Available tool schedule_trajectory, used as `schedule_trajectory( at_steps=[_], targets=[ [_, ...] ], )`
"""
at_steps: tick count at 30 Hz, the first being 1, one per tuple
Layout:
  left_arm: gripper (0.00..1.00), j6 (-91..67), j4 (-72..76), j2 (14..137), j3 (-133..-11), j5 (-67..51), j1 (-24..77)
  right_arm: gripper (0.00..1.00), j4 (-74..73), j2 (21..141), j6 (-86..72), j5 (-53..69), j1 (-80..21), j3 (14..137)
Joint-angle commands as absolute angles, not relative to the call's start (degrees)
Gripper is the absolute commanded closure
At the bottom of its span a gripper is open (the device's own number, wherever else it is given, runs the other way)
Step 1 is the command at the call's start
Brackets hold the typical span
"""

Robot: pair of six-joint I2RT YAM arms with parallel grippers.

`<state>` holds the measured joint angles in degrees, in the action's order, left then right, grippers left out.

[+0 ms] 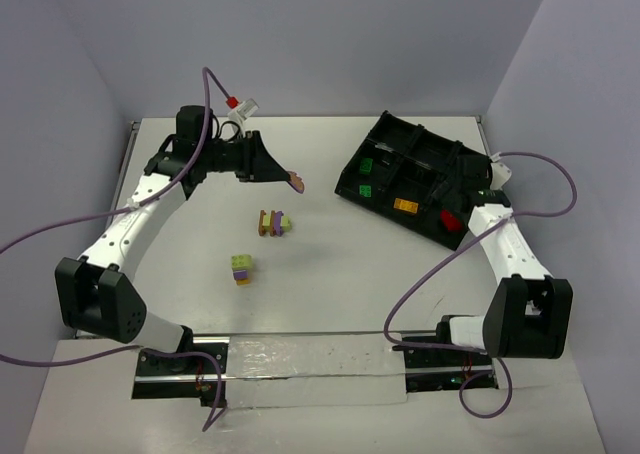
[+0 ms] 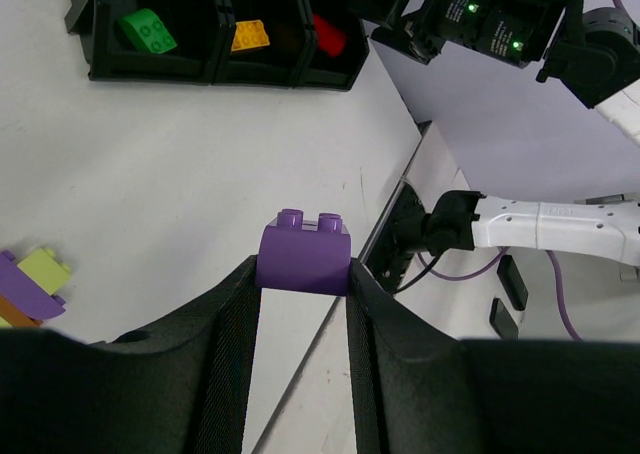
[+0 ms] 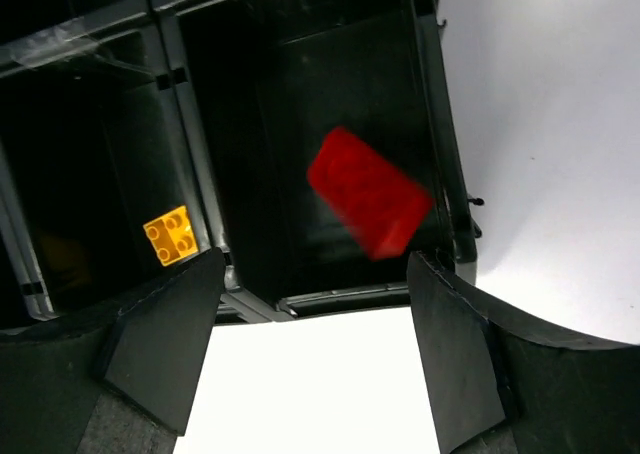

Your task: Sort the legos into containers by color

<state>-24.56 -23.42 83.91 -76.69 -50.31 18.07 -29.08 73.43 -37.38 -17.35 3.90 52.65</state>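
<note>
Left end effector (image 2: 303,274) is closed on a joined piece of a purple brick (image 2: 304,256) and an orange one, studs up, gripped by its two side faces and held clear above the surface (image 1: 330,294). No purple is visible in any compartment; this piece is judged in transit and not yet sorted.

Right end effector (image 3: 315,294) has its jaws wide apart and holds nothing. It hangs over the near end of the black divided tray (image 1: 385,124). A red brick (image 3: 370,191) shows directly beneath it inside the end compartment; its outline is blurred, so I cannot tell whether it has come to rest.

Sorted so far, as visible: green bricks (image 1: 366,164) in one compartment, an orange brick (image 1: 406,204) in the next, red in the end one – one colour to each.

Outstanding – two stacked clusters on the open surface, well apart from the tray:
- one of orange, purple and yellow-green (image 1: 273,222);
- one of yellow-green, purple and orange (image 1: 242,268).

Both need pulling apart before their pieces can be placed. Judgement: the task is somewhere near its midpoint, with the harder separations left.
</note>
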Motion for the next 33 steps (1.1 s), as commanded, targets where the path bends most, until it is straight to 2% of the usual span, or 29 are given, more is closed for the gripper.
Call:
schedule_trajectory(
  at_steps=[1,5,8,13,15,22,29,33],
  targets=[
    [1.0,-25.3,-21.7,84.9,-80.0,-52.1,18.6,0.21,-27.8,72.7,-35.8,-16.1,4.1,55.5],
    [1.0,-25.6,-20.6,85.5,-80.0,-54.1,18.9,0.28,-23.7,67.4,-31.3,-2.2,4.0,55.2],
    [1.0,-24.7,-19.9,86.4,-80.3,-62.3,19.4,0.25,-16.0,63.8,-27.2,24.5,2.3,55.4],
    [1.0,-26.6,-14.3,85.8,-79.1,-65.0,20.1,0.19,-16.9,65.7,-21.3,39.2,-9.0,63.9],
    [1.0,-28.9,-12.4,86.0,-78.7,-66.5,20.2,0.17,-19.7,68.3,-18.3,43.5,-13.5,68.1],
    [1.0,-32.5,-6.7,85.3,-77.7,-68.6,20.3,0.15,-17.3,72.4,-17.6,53.3,-18.8,72.1],
    [1.0,-36.9,-0.8,84.0,-76.6,-71.5,20.6,0.12,-16.4,76.7,-17.4,55.2,-23.4,75.4],
    [1.0,-36.8,-0.8,83.8,-76.8,-71.9,21.0,0.15,-12.8,78.0,-19.7,57.5,-24.6,75.6]
  ],
)
